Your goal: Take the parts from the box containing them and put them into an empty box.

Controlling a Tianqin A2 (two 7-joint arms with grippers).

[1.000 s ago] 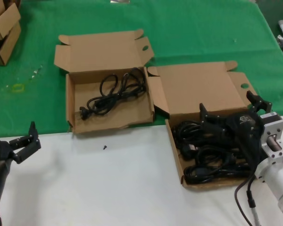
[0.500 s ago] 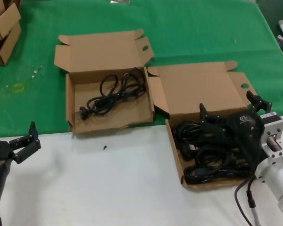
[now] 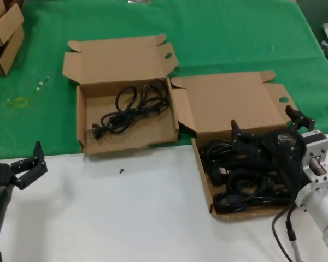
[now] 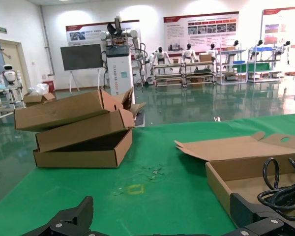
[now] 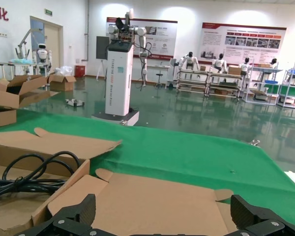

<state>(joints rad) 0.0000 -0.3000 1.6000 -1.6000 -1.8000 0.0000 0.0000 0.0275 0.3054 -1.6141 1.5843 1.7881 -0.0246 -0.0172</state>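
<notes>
— Head view: is the right gripper (image 3: 265, 143) holding a power cord (image 3: 245, 183)?
— It's wide open, over the cords in the box (image 3: 203, 180), hiding some. Nothing held.
— Left gripper (image 3: 27, 164)?
— Open, empty, far off.

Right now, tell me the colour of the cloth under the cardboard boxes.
Green cloth, clearest in the head view.

Red "化" character (image 5: 6, 12) on wall, other signs unreadable

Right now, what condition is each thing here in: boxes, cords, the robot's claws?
Left box: lid open, one cord inside.
Right box: lid open, piled with cords.
Left gripper: open, empty, over the white table.
Right gripper: open, over the right box.
</notes>
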